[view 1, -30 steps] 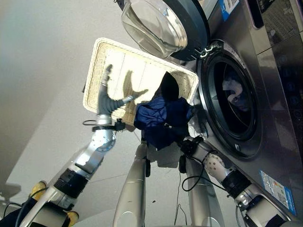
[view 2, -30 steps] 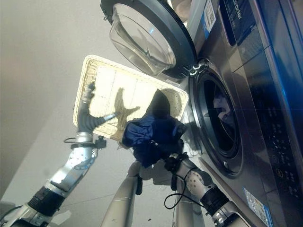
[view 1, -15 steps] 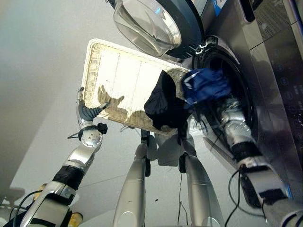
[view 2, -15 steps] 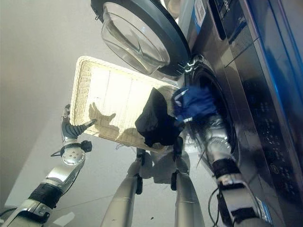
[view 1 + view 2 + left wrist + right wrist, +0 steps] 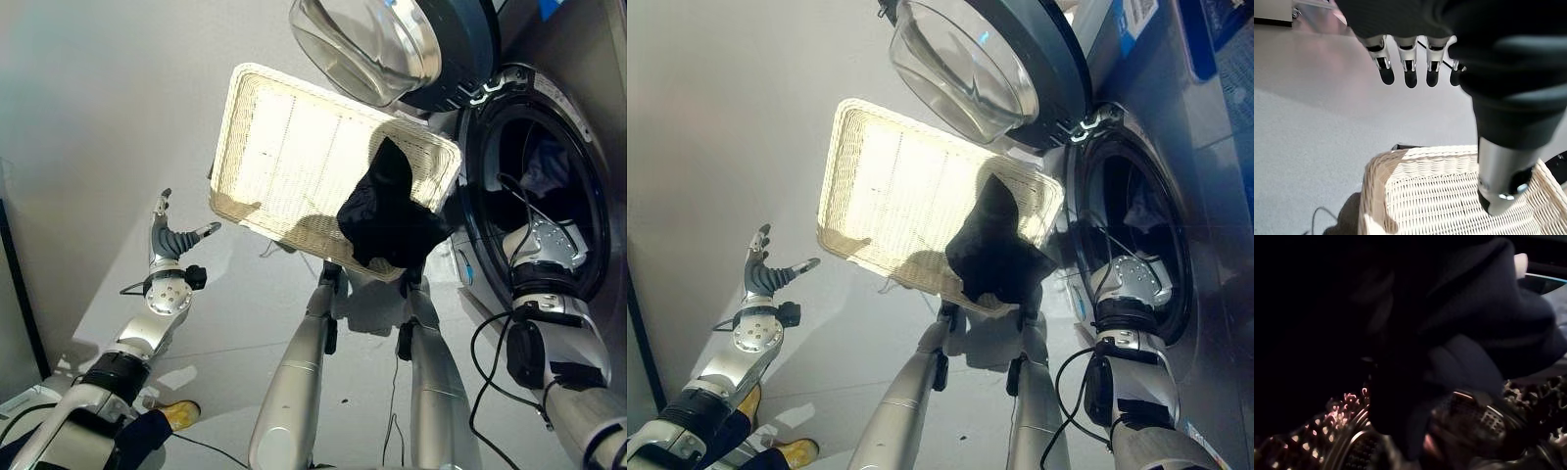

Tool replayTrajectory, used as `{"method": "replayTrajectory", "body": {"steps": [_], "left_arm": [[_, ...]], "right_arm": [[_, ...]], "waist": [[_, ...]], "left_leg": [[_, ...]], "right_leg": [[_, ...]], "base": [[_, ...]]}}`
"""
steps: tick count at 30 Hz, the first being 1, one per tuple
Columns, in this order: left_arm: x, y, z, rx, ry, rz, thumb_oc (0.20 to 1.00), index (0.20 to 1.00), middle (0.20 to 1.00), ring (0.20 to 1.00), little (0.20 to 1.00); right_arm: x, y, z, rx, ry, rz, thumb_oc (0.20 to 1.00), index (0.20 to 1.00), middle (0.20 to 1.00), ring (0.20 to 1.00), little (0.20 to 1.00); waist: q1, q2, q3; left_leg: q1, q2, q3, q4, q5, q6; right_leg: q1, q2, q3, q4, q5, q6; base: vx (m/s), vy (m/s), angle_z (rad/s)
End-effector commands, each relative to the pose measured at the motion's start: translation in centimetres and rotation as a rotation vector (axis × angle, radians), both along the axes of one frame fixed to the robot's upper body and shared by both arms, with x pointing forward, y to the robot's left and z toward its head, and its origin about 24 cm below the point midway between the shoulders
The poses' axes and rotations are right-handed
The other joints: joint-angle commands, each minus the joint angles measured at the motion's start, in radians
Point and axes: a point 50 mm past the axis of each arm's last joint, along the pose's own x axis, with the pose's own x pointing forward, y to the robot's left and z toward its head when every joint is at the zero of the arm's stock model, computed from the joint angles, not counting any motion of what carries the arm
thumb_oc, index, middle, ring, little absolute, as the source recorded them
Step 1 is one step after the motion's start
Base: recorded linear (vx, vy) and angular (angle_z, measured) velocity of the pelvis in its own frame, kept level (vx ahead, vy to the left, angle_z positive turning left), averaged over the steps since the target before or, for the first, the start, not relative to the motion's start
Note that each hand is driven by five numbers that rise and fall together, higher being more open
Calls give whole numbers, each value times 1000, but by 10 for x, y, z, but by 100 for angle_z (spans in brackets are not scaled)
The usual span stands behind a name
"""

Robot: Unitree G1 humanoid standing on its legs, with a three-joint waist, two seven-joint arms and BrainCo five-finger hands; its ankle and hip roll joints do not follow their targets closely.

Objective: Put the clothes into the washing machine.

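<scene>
Blue garment [image 5: 1488,347] gone into drum [image 5: 549,196] with right hand.

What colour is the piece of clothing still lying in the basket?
Black. The crumpled black garment lies in the cream woven basket, clearest in the left eye view.

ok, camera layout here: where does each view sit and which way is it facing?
Left eye, on the head, looking down: basket, black garment, washer drum, left robot hand.
Right eye: same scene beside it; right arm reaches into the drum.
Left wrist: along its straight fingers over the basket rim.
Right wrist: inside the drum, dark blue cloth.
Shared: both eyes and the left wrist see the basket.
</scene>
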Motion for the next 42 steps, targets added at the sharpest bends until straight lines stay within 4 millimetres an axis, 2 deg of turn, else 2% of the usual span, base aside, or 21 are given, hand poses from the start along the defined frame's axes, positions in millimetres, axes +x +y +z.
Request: {"method": "replayTrajectory", "body": {"steps": [1, 2, 3, 6, 7, 9, 12, 16, 19, 21, 22, 24, 27, 28, 30, 33, 40, 42], "left_arm": [[3, -2, -1, -52, -11, 24, 1000, 1000, 1000, 1000, 1000], [3, -4, -1, -52, -9, 17, 1000, 1000, 1000, 1000, 1000], [4, -8, -3, -61, -3, 13, 1000, 1000, 1000, 1000, 1000], [4, -12, -5, -63, 4, 5, 1000, 1000, 1000, 1000, 1000], [5, -14, -6, -67, 6, 5, 1000, 1000, 1000, 1000, 1000], [6, -18, -8, -76, 8, 6, 1000, 1000, 1000, 1000, 1000], [6, -19, -12, -93, 10, 2, 1000, 1000, 1000, 1000, 1000], [2, -24, -21, -147, 23, 9, 1000, 1000, 1000, 1000, 1000], [-2, -22, -29, -176, 37, 21, 1000, 1000, 1000, 1000, 1000], [-10, -23, -43, -178, 65, 32, 1000, 1000, 1000, 1000, 1000], [-16, -24, -56, -168, 102, 43, 1000, 1000, 1000, 1000, 1000], [-22, -24, -67, -179, 129, 57, 1000, 1000, 1000, 1000, 1000], [-44, -27, -101, -267, 197, 123, 1000, 1000, 1000, 1000, 1000], [-45, -27, -102, -268, 198, 124, 1000, 1000, 1000, 1000, 1000], [-59, -28, -118, -360, 212, 148, 1000, 1000, 1000, 1000, 1000], [-74, -29, -134, -435, 235, 180, 1000, 1000, 1000, 1000, 1000], [-87, -32, -149, -582, 246, 233, 1000, 1000, 1000, 1000, 1000], [-91, -32, -154, -614, 257, 250, 1000, 1000, 1000, 1000, 1000]], "right_arm": [[-52, -65, 65, -330, -194, -184, 1000, 1000, 1000, 1000, 1000], [-42, -57, 66, -353, -210, -123, 1000, 1000, 1000, 1000, 1000], [-19, -35, 64, -407, -230, 53, 1000, 1000, 1000, 1000, 1000], [18, 7, 57, -520, -252, 361, 1000, 1000, 1000, 1000, 1000], [38, 29, 44, -596, -244, 580, 1000, 1000, 1000, 1000, 1000], [53, 53, 32, -689, -253, 782, 1000, 1000, 1000, 1000, 1000], [58, 57, 21, -811, -223, 881, 1000, 1000, 1000, 1000, 1000], [54, 57, 18, -1077, -24, 811, 1000, 1000, 1000, 1000, 1000], [48, 54, 17, -1152, 66, 744, 1000, 1000, 1000, 1000, 1000], [38, 55, 9, -1161, 95, 643, 1000, 1000, 1000, 1000, 1000], [33, 64, -2, -1145, 79, 647, 1000, 1000, 1000, 1000, 1000], [28, 73, -12, -1152, 97, 658, 1000, 1000, 1000, 1000, 1000], [7, 102, -48, -1175, 154, 733, 1000, 1000, 1000, 1000, 1000], [6, 103, -49, -1175, 156, 735, 1000, 1000, 1000, 1000, 1000], [-7, 119, -73, -1154, 159, 806, 1000, 1000, 1000, 1000, 1000], [-22, 134, -98, -1124, 135, 885, 1000, 1000, 1000, 1000, 1000], [-25, 156, -107, -1146, 149, 1003, 1000, 1000, 1000, 1000, 1000], [-26, 160, -109, -1102, 133, 1014, 1000, 1000, 1000, 1000, 1000]], "waist": [[-94, 54, -28], [-90, 56, -28], [-86, 59, -28], [-77, 61, -28], [-74, 60, -28], [-72, 58, -28], [-68, 54, -28], [-67, 50, -28], [-67, 45, -28], [-71, 39, -28], [-75, 35, -28], [-78, 32, -28], [-96, 22, -28], [-97, 21, -28], [-107, 13, -28], [-114, 5, -28], [-106, 2, -28], [-104, -2, -28]], "left_leg": [[-4, -56, -20, 10, 54, -6], [-4, -57, -19, 11, 54, -5], [-7, -59, -17, 14, 55, -3], [-11, -59, -13, 15, 57, -2], [-13, -60, -11, 14, 58, -1], [-16, -54, -2, 9, 63, -3], [-16, -48, 6, -8, 71, -5], [-13, -46, 11, -32, 81, -5], [-14, -47, 10, -40, 86, -3], [-18, -49, 9, -44, 86, 1], [-20, -49, 8, -46, 88, 3], [-20, -48, 10, -50, 91, 5], [-22, -40, 17, -60, 96, 7], [-19, -40, 18, -60, 96, 7], [-19, -37, 21, -66, 98, 8], [-13, -35, 17, -76, 102, 6], [8, -36, 1, -110, 117, 4], [16, -37, -3, -117, 120, 4]], "right_leg": [[27, 59, -37, 127, -67, 9], [28, 57, -41, 127, -67, 9], [26, 53, -47, 126, -66, 9], [26, 50, -53, 123, -64, 9], [26, 49, -57, 121, -63, 8], [23, 51, -62, 120, -63, 7], [25, 57, -65, 115, -66, 4], [31, 67, -64, 101, -67, -1], [30, 72, -62, 95, -63, -1], [25, 76, -59, 91, -57, 1], [24, 78, -57, 86, -52, 2], [23, 81, -55, 84, -49, 1], [20, 85, -44, 78, -43, -1], [22, 85, -44, 78, -43, -1], [23, 86, -36, 71, -41, -2], [30, 85, -28, 64, -38, 0], [53, 77, -21, 34, -24, 6], [62, 74, -23, 24, -18, 8]], "base": [[41, -12, -2], [0, 0, 0], [0, 0, 0], [0, 0, 0], [0, 0, 0], [-3, 19, -2], [-13, 36, -10], [-26, 32, -10], [-37, 20, 18], [-66, 31, -1], [-53, 44, -3], [-50, 82, -2], [-55, 122, -3], [-47, 90, -2], [-49, 94, -1], [-58, 86, 1], [-67, 46, -1], [-51, 23, 5]]}}
